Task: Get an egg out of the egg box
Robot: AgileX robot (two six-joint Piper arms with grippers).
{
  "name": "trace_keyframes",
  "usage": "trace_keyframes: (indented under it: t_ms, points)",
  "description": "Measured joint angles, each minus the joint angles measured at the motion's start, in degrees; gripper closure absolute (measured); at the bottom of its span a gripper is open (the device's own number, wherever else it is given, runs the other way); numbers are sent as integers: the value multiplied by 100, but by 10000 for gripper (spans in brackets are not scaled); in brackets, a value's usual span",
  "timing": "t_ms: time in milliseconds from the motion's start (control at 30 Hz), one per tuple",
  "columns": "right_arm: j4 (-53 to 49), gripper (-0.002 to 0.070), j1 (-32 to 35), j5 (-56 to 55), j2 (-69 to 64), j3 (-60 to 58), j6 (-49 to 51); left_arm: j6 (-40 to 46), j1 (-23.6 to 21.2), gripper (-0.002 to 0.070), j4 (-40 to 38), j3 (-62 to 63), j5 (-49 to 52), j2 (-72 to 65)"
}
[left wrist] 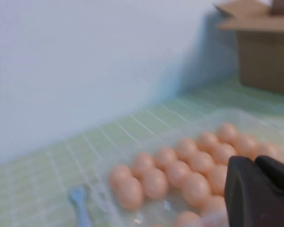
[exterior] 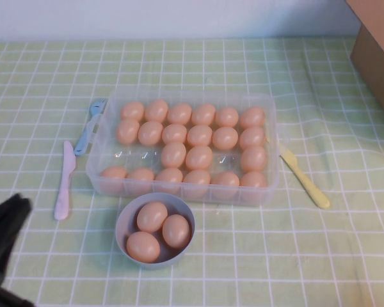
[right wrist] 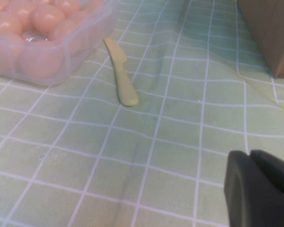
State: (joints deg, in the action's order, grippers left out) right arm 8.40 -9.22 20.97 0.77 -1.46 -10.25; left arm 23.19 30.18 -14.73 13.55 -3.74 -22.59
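Egg box (exterior: 102, 167) sat mid-table (exterior: 294, 256) on the green checked cloth, clear plastic, mostly full of peach-orange eggs, a few hollows at left centre bare. Two eggs (exterior: 173, 155) lay in the middle of the box, touching their neighbours. Just near of the box stood a grey-blue bowl (exterior: 123, 225) with three eggs in it. Left of the box lay a blue fork (exterior: 89, 126) and a pink knife (exterior: 64, 180); a yellow knife (exterior: 304, 179) lay at the box's right side, its far end touching or nearly touching the box. Cardboard box (exterior: 375, 51) at far right. Left gripper (exterior: 3, 233) was raised at the near left corner, well apart from the box, holding nothing; left wrist view showed its fingers (left wrist: 255, 189) clenched together. Right gripper (right wrist: 260, 187) showed only in its wrist view, above bare cloth near and right of the yellow knife, fingers pressed together, empty.
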Motion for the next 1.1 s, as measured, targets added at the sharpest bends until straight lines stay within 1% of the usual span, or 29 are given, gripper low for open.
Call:
trace_keyframes:
  t_ms: [67, 133, 233, 267, 300, 400, 467, 600, 800, 967, 1100]
  points:
    - [0, 694, 0, 0, 0, 0, 0, -91, -248, 677, 75, -393, -406, 472]
    - [0, 694, 0, 0, 0, 0, 0, -207, -647, 677, 185, -708, -521, 989]
    - [0, 694, 0, 0, 0, 0, 0, -483, -1324, 677, 425, -983, -424, 1675]
    - [0, 694, 0, 0, 0, 0, 0, -558, -1450, 677, 484, -1018, -393, 1796]
    - [0, 694, 0, 0, 0, 0, 0, -749, -1723, 677, 611, -1099, -333, 2042]
    - [0, 694, 0, 0, 0, 0, 0, -1035, -2175, 677, 768, -1284, -318, 2293]
    - [0, 694, 0, 0, 0, 0, 0, -1140, -2385, 677, 800, -1427, -295, 2316]
    - [0, 694, 0, 10, 0, 0, 0, -1319, -2551, 678, 876, -1494, 173, 2316]
    - [0, 694, 0, 14, 0, 0, 0, -1355, -2549, 678, 1282, -1494, 1350, 2316]
    - [0, 694, 0, 14, 0, 0, 0, -1401, -2549, 678, 1344, -1502, 2259, 2316]
    - [0, 694, 0, 14, 0, 0, 0, -1403, -2549, 678, 1367, -1502, 2501, 2316]
